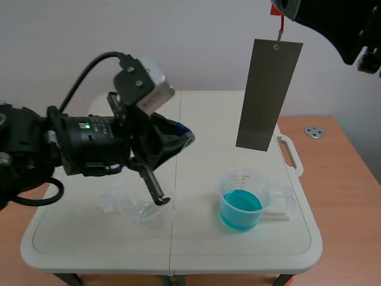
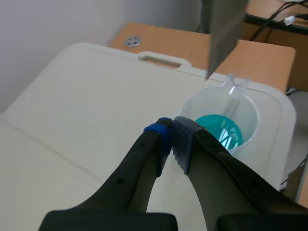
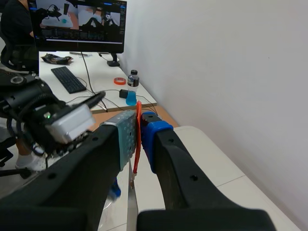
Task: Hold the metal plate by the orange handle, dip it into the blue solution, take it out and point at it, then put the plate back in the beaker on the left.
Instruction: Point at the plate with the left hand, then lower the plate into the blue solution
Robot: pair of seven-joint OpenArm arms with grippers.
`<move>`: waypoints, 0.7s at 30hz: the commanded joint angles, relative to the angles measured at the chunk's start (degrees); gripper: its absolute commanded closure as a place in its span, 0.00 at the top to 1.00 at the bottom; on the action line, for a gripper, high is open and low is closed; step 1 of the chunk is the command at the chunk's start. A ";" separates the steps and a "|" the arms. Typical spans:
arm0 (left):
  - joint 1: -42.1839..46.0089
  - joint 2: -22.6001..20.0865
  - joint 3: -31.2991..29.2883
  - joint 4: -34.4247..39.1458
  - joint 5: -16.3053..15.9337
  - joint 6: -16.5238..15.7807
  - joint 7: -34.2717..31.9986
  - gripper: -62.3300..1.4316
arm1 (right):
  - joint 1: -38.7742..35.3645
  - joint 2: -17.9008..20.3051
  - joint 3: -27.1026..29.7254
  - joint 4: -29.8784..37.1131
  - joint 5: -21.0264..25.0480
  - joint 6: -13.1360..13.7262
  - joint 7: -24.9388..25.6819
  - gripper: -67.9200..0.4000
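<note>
Left gripper, pinched closed and empty, aims at the metal plate ahead. The right gripper clamps its orange handle, with the blue solution below. Probably the pointing step; next, carry the plate to the empty beaker.

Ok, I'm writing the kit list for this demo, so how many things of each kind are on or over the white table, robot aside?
Clear plastic beakers: 2 (empty clear plastic beaker; clear plastic beaker of blue solution).
Metal plates: 1 (grey rectangular metal plate on an orange handle, held by the right gripper).
Total: 3.
</note>
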 commanded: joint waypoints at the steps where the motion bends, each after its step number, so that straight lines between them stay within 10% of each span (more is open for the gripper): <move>1: 2.67 -3.48 -3.56 3.78 -1.66 0.63 -1.01 0.05 | 0.79 -0.02 0.85 0.22 1.05 0.39 1.05 0.02; 10: 24.79 -17.42 -24.90 11.23 -8.79 0.76 -2.34 0.05 | 0.79 -2.14 0.83 -1.42 0.81 0.39 -0.07 0.02; 21: 52.22 -18.78 -39.12 8.74 -7.19 3.34 -2.03 0.05 | 0.79 -6.49 0.46 -4.46 -2.14 0.39 -2.23 0.02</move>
